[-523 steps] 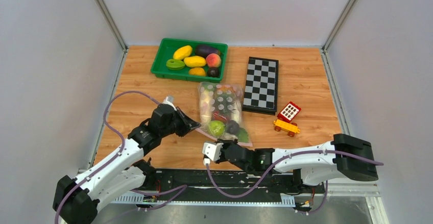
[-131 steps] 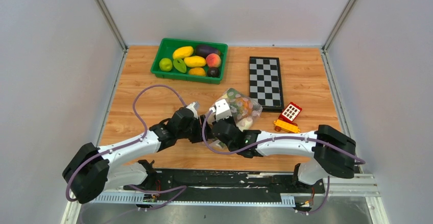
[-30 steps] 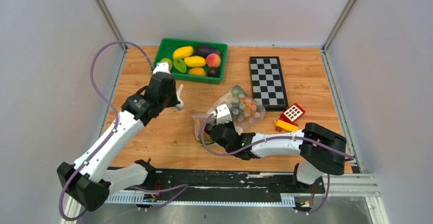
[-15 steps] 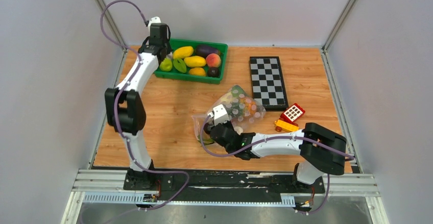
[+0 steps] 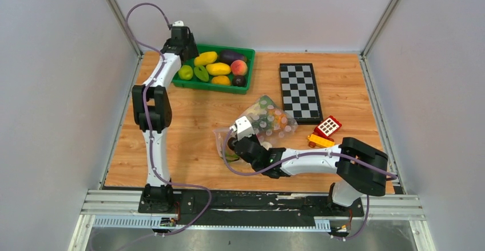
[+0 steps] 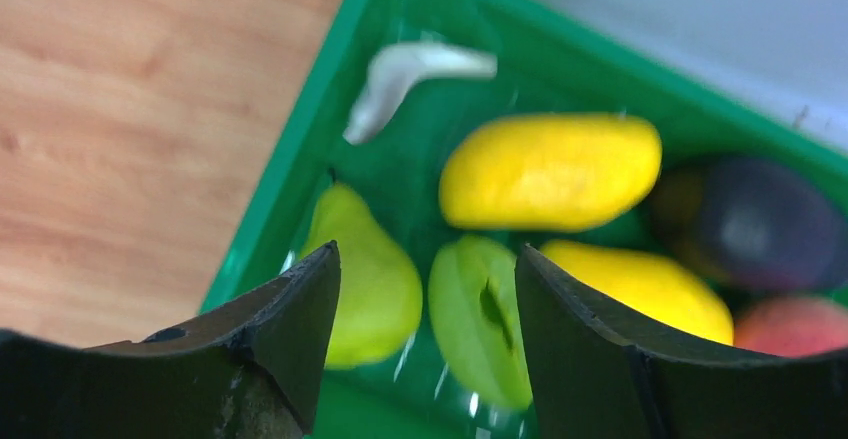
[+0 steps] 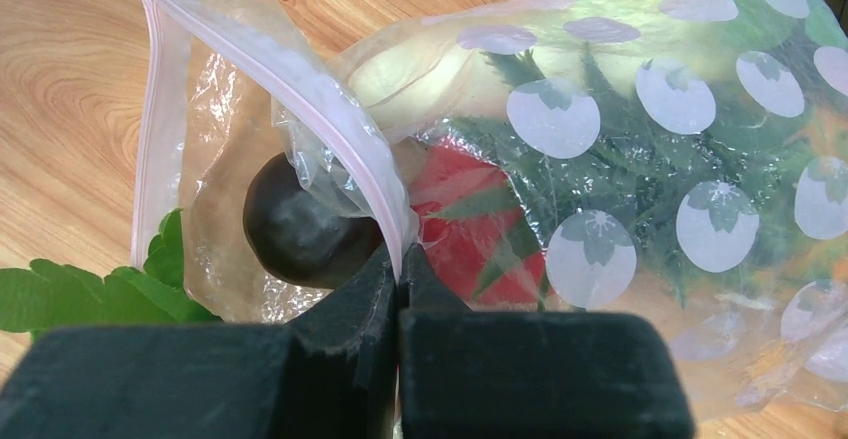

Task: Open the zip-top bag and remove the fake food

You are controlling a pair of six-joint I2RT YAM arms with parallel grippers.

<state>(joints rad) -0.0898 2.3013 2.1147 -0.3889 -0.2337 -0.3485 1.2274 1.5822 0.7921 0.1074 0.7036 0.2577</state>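
Left arm: I see it stretched full length toward the far left corner. The left pincer (image 5: 182, 40) hangs over the left end of the green tray (image 5: 213, 86), fingers spread, nothing between them. Below it in the tray: green pear (image 6: 368, 281), white tapered piece (image 6: 400, 71), yellow fruits (image 6: 550, 171).

Right arm: I see it low across the worktop (image 5: 183, 142), reaching left. The right pincer (image 7: 400, 274) is pressed together on the pink zip strip of the zip-top bag (image 7: 620, 149). The bag lies mid-worktop, mouth gaping toward the near left.

Fake food: red piece (image 7: 460, 224) and dark round piece (image 7: 300, 227) sit inside, at the mouth. The leafy green piece (image 7: 80, 294) lies on the wood beside the mouth.

Right of the bag: chessboard (image 5: 299, 91), toy block car (image 5: 323, 132).
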